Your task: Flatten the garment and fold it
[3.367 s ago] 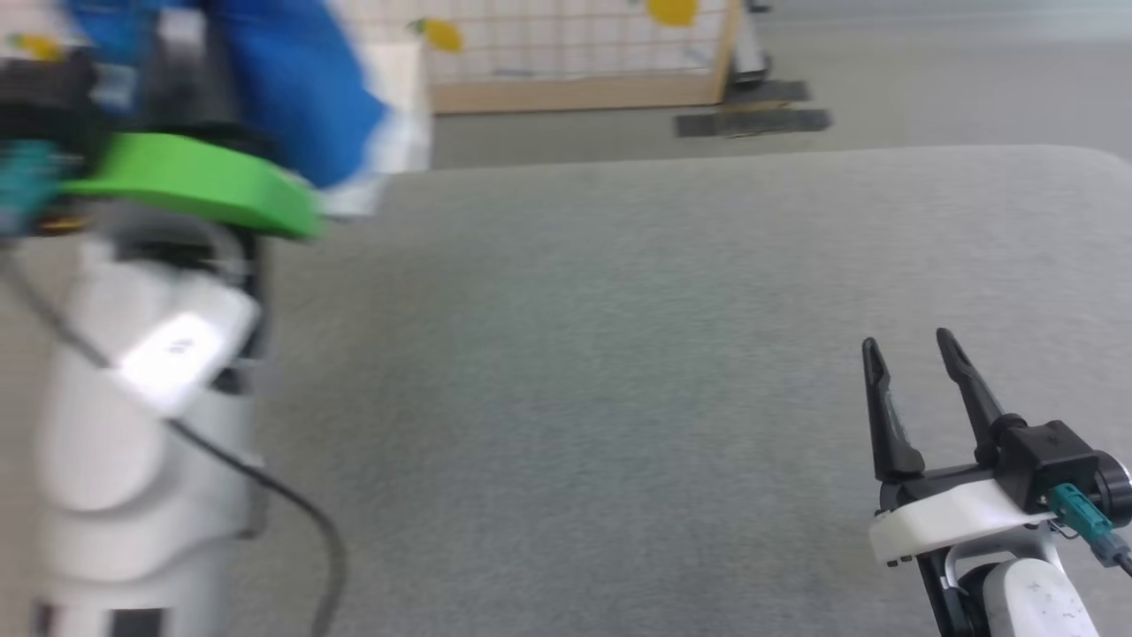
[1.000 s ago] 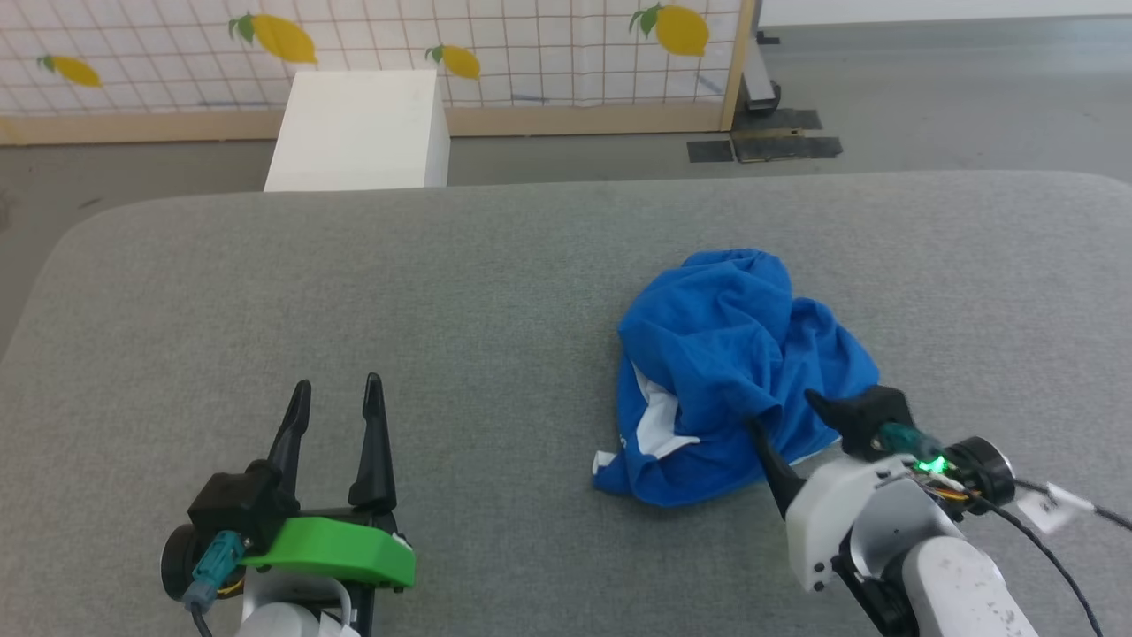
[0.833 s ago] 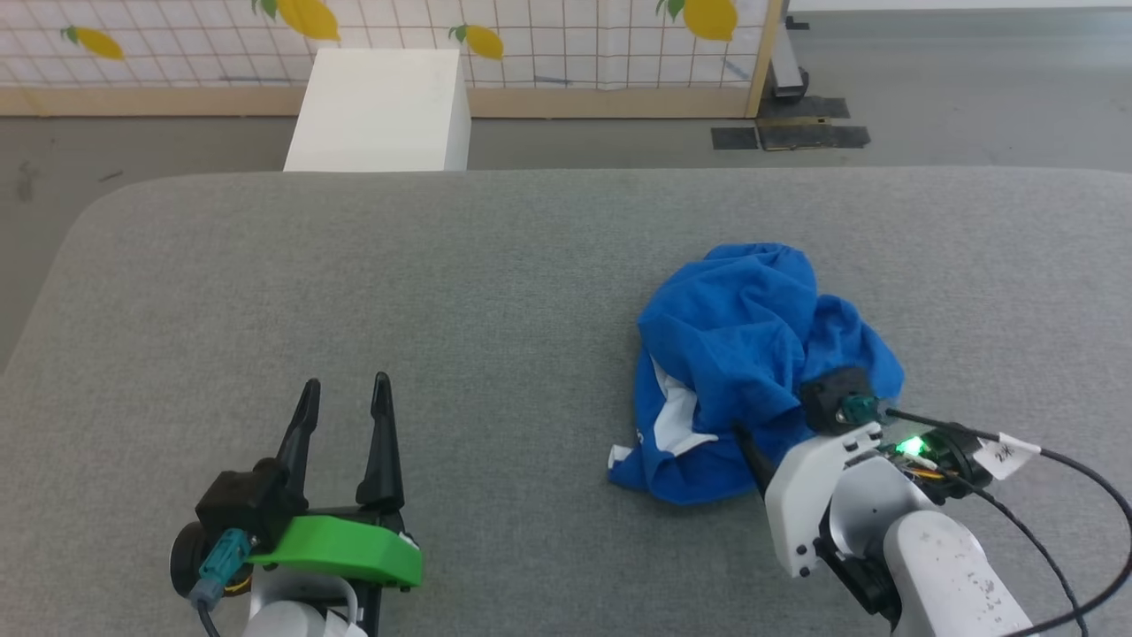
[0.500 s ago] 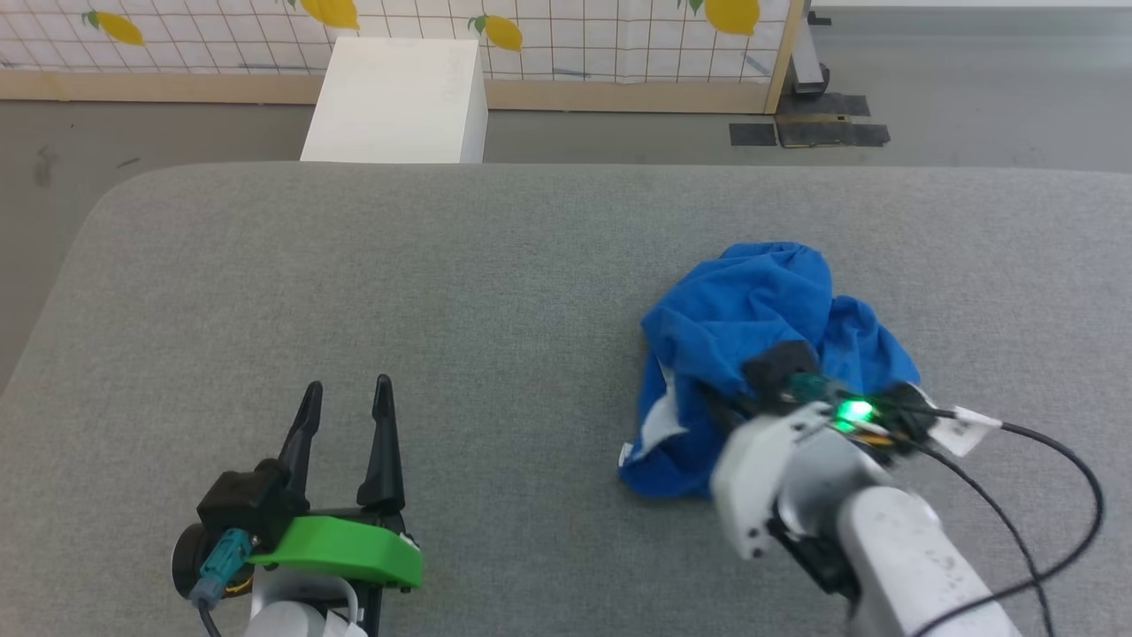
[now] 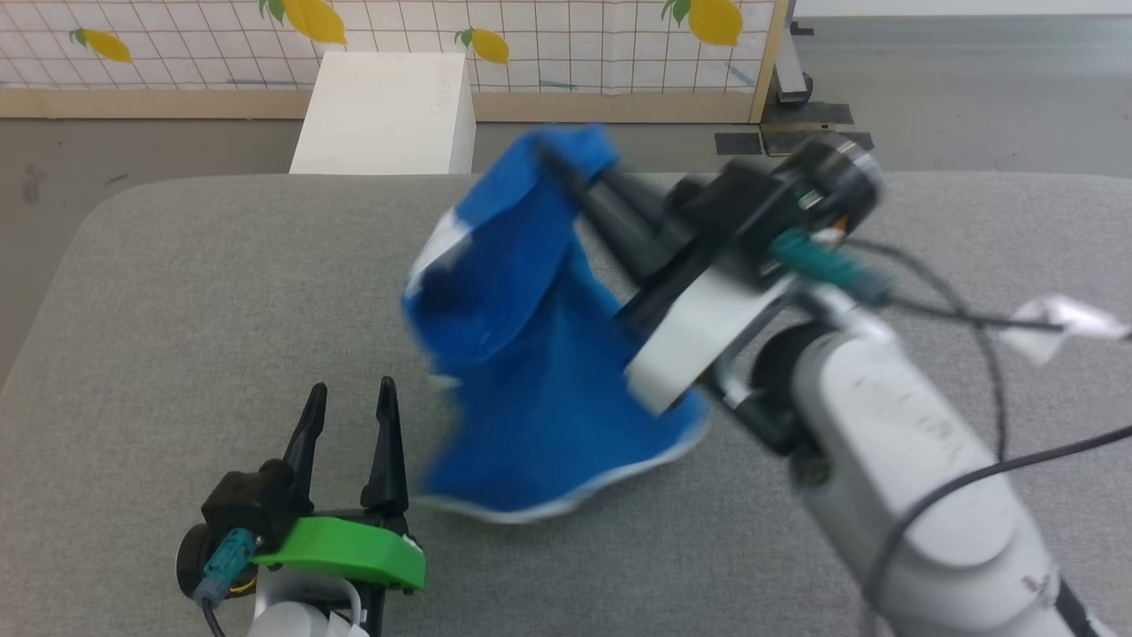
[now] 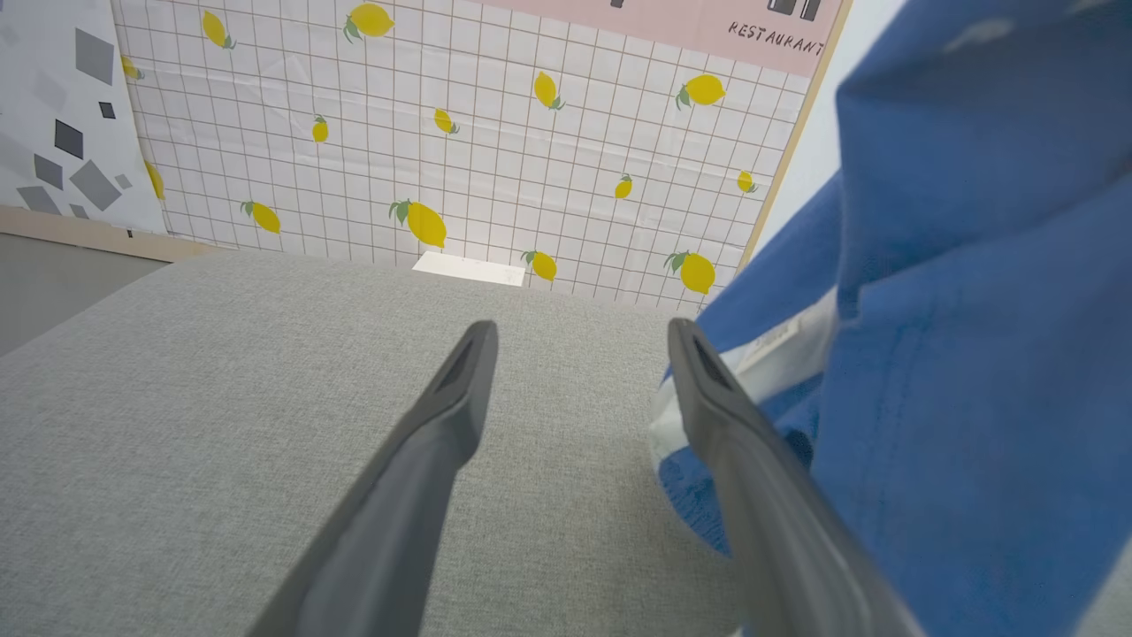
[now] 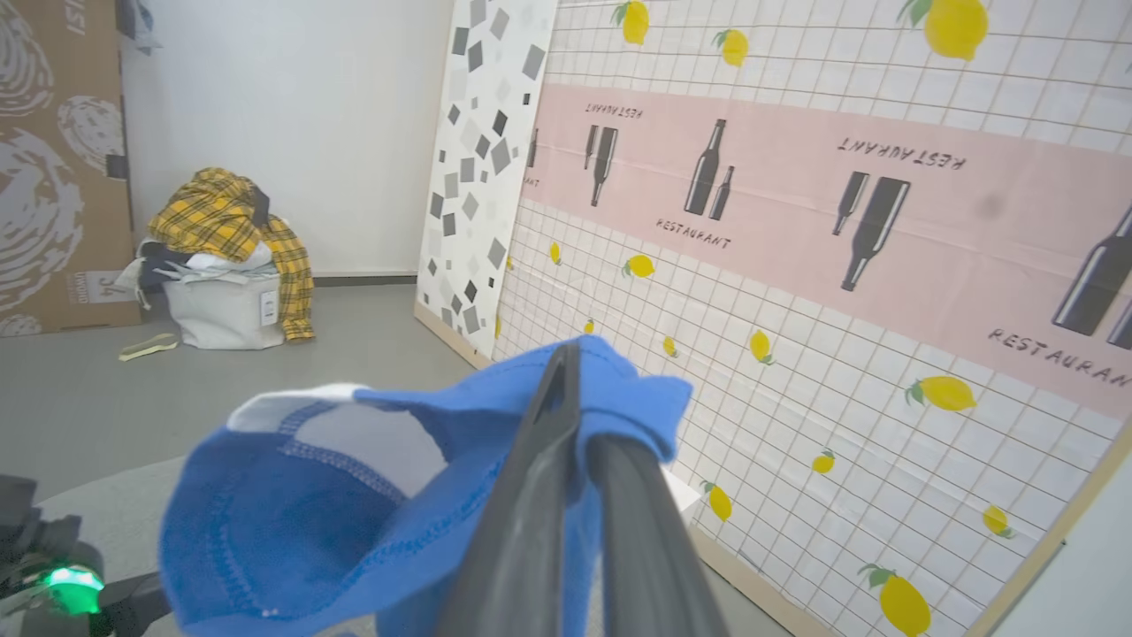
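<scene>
Head view: a second before, the shorts lay crumpled on the grey pad at the right of the frame, with the right gripper coming down on them, fingers apart. Now the right gripper had closed tight on a fold and carried it up to the upper centre. The shorts hung from that pinch down to the lower centre, smeared by motion blur. Their white-trimmed hem was at or just above the pad (I could not tell whether it touched).

The left gripper had not stirred. It sat at the lower left, spread wide and holding nothing, with the hanging hem just to its right.

In the right wrist view the right gripper showed its fingers pressed together, blue cloth clamped near the tips. The rest of the shorts sagged open toward the lower left, a stitched edge showing.

In the left wrist view the left gripper pointed across bare pad, and the shorts filled the right side, close beside one finger, with a white band and a small label facing it.

So the heap was off the pad and starting to fall open, but nothing was flat yet. One pinch gives only a dangling bunch. The free gripper would probably need to take a second edge before the shorts could be spread.
</scene>
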Tool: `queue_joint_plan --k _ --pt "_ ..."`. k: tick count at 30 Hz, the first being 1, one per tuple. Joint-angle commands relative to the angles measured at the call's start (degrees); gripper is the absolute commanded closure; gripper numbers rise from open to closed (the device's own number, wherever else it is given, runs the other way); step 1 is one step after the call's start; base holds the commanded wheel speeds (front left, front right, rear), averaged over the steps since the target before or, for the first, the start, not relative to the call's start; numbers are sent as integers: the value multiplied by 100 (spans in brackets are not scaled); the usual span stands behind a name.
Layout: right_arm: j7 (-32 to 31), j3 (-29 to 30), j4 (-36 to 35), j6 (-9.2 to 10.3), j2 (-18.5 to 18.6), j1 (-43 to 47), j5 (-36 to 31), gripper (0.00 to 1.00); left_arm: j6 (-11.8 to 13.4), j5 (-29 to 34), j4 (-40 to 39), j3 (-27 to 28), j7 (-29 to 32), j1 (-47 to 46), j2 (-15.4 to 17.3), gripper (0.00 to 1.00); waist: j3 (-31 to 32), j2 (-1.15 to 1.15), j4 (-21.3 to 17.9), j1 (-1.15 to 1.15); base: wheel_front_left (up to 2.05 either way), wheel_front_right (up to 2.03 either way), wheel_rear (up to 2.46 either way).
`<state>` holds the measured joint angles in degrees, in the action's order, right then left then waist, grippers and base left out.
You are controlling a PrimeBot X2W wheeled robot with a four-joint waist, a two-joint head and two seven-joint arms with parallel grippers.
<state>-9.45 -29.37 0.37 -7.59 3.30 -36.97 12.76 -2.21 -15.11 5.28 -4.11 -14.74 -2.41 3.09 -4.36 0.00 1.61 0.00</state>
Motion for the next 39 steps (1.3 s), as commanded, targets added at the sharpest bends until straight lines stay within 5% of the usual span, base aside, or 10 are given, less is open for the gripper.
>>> queue_joint_plan --k 1,14,15,16,23,26,33,39 --pt "36 242 -23 10 6 -51 -4 100 -18 51 26 -2 -26 -63 -21 0 17 0 6 0 0 0 0" --pt "-587 3697 1891 10 353 1187 -1559 100 -48 63 46 -124 -26 -98 -21 0 -69 0 -43 0 0 0 0" --pt "-544 3866 1987 10 357 1224 -1658 56 -49 67 50 -129 -26 -104 -21 0 -78 0 -51 0 0 0 0" --pt "-529 4037 2103 10 360 1279 -1783 0 -48 68 55 -136 -26 -112 -21 0 -88 0 -58 0 0 0 0" --pt "-123 4549 1973 10 201 1697 -2136 0 -55 78 104 -158 -26 -142 -21 0 -72 0 -116 0 0 0 0" --pt "209 4346 1504 10 90 2029 -2001 0 -74 62 134 -163 -26 -148 -21 0 -14 0 -110 0 0 0 0" --pt "62 2285 498 10 80 3247 -1444 0 -90 55 134 -135 -26 -121 -21 0 56 0 -153 0 0 0 0" --pt "-320 1139 455 10 166 3644 -1399 0 -73 54 83 -154 -26 -196 -21 0 -67 0 -132 0 0 0 0"
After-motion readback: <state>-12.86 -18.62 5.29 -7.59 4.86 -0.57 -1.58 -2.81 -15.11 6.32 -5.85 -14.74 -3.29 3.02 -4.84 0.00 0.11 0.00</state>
